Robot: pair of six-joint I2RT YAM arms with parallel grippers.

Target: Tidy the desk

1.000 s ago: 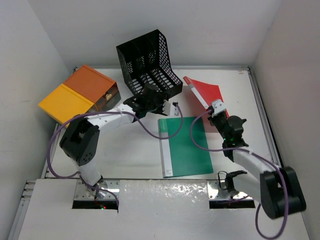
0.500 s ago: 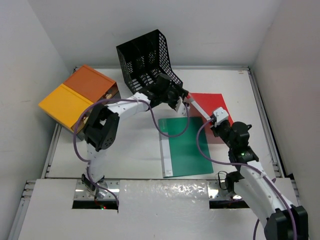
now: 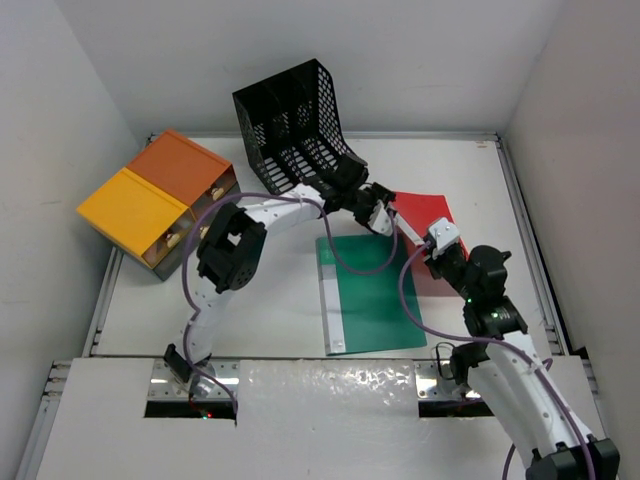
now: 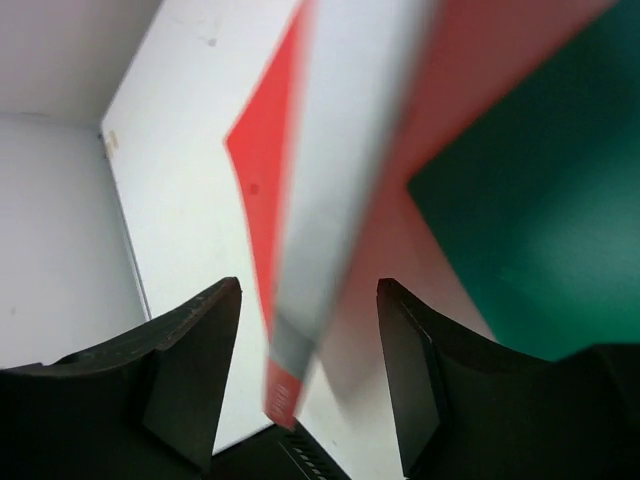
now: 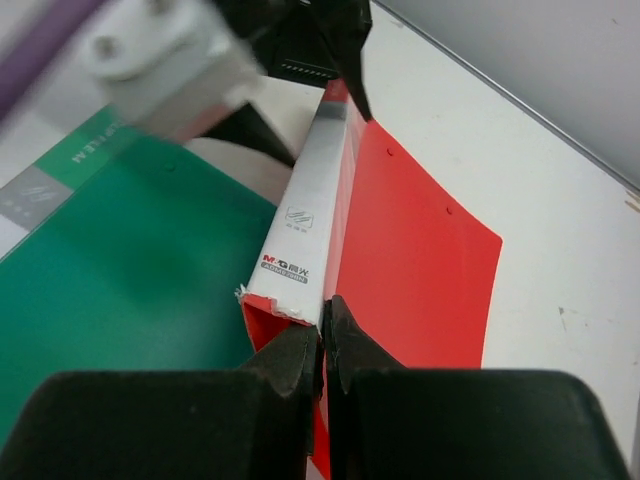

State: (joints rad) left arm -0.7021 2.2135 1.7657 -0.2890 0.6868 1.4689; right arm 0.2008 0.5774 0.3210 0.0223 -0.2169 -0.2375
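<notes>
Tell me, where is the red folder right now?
Top view, right of centre: the red folder sits beside the green folder, its near end pinched in the right gripper.

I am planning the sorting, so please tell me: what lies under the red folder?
The red folder is raised along its white spine; beneath that edge the corner of the green folder shows, lying on the desk. Anything below the remaining red sheet is covered.

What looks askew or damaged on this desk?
The orange-yellow drawer box sits skewed, overhanging the left rim of the desk. The black mesh file rack looks tipped. The red folder, pinched by the right gripper, has a ragged corner on its white spine strip.
</notes>
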